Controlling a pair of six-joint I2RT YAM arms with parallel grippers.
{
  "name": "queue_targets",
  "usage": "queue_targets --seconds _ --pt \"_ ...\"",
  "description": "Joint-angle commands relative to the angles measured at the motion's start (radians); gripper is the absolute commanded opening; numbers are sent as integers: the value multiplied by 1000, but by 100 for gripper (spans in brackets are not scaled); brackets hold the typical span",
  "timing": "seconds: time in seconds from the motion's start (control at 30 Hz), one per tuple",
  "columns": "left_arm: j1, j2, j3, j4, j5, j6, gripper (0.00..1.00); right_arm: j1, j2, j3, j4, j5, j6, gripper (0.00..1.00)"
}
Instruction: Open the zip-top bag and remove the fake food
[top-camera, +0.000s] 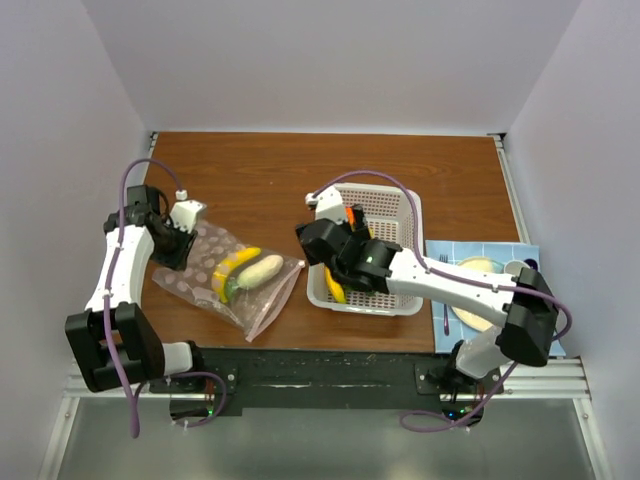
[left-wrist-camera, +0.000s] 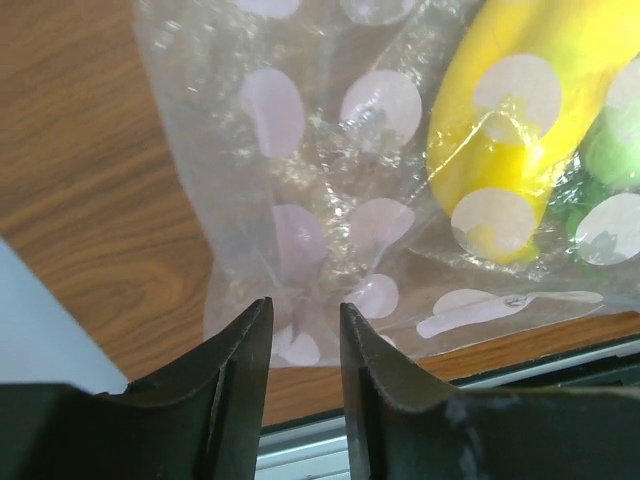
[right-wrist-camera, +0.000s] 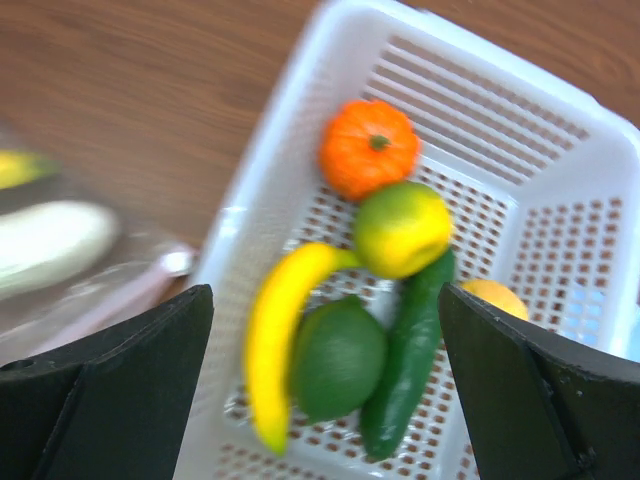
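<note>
Thin plastic, likely limp and slippery, the bag (top-camera: 190, 272) lies before the left gripper (left-wrist-camera: 305, 318), jaws slightly parted and empty, best pinched at that corner, light food (top-camera: 258, 270) inside, left of the basket (top-camera: 410, 205) under the right gripper (right-wrist-camera: 325, 292), jaws wide apart.

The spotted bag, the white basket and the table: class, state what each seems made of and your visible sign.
Spotted bag: probably thin clear plastic film; it crinkles, glints, and fake food shows through. White basket: seemingly moulded plastic, smooth, with perforated walls. Table: wood or wood-look laminate, brown grain, faint sheen.
</note>
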Motion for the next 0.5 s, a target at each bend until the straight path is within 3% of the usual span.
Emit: queue_targets --seconds 0.0,0.1,0.17,0.3,0.33,0.47 --pt "7 2 147 -3 -22 -10 40 138 -30 12 40 35 -29 99" --pt "9 22 261 -51 -14 -6 45 250 -13 -53 137 10 -39 99" --pt "9 36 324 -65 3 2 45 308 28 -86 186 -4 -56 91" --pt "-22 76 350 -105 144 -16 33 336 128 -105 322 -63 -87 67" --pt "-36 97 323 -94 159 -48 31 336 145 -100 338 -74 -97 58" --pt "-99 154 229 50 208 -121 22 335 246 -67 408 -100 -131 49"
